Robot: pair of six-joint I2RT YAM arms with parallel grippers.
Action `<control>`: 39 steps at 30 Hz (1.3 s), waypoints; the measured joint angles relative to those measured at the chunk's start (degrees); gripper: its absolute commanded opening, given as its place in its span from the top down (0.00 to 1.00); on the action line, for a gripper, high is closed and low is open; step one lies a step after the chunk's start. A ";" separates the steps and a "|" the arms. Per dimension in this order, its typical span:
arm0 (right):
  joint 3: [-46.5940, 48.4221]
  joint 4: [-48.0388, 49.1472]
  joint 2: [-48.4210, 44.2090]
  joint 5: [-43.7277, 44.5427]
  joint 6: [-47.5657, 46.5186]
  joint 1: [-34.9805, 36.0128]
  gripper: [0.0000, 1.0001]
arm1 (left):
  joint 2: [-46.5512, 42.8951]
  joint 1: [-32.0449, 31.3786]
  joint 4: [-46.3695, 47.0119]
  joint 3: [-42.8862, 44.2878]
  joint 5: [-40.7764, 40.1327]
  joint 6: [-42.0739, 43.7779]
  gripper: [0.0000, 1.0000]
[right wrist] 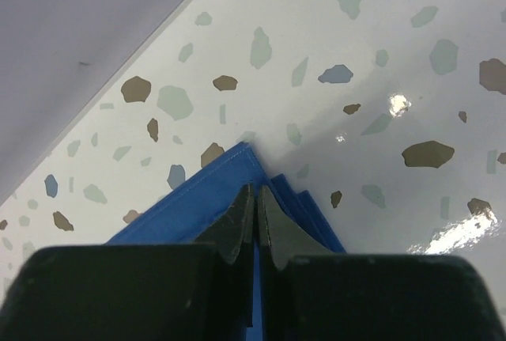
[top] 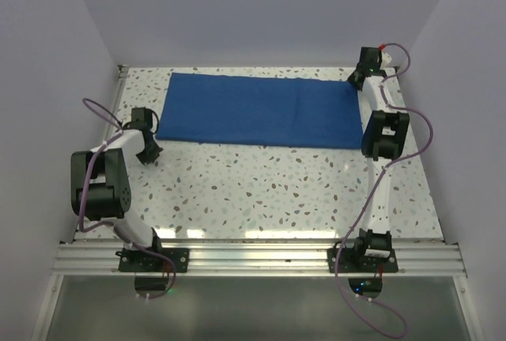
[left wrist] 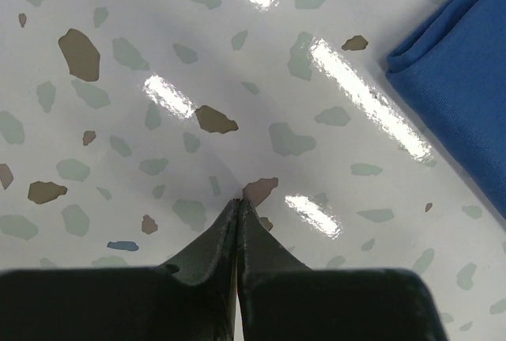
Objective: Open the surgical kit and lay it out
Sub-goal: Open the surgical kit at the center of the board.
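The surgical kit's royal-blue cloth wrap [top: 261,109] lies folded flat along the back of the table. No steel tray or instruments show. My left gripper [top: 149,151] is shut and empty, low over bare table just off the wrap's near-left corner [left wrist: 455,72]. In the left wrist view its gripper [left wrist: 239,201] is closed tip to tip. My right gripper [top: 357,78] is at the wrap's far-right corner. In the right wrist view that gripper [right wrist: 256,188] is shut, its tips right over the layered corner of the wrap [right wrist: 198,198], which lies flat.
The speckled white table [top: 261,187] is walled on the left, back and right. The back wall [right wrist: 79,32] runs close to the right gripper. An aluminium rail [top: 261,258] with both arm bases lines the near edge.
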 measured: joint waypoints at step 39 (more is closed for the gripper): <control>-73.90 10.71 -66.99 -22.69 0.37 26.36 1.00 | -24.48 0.00 -6.08 2.91 8.37 3.69 0.06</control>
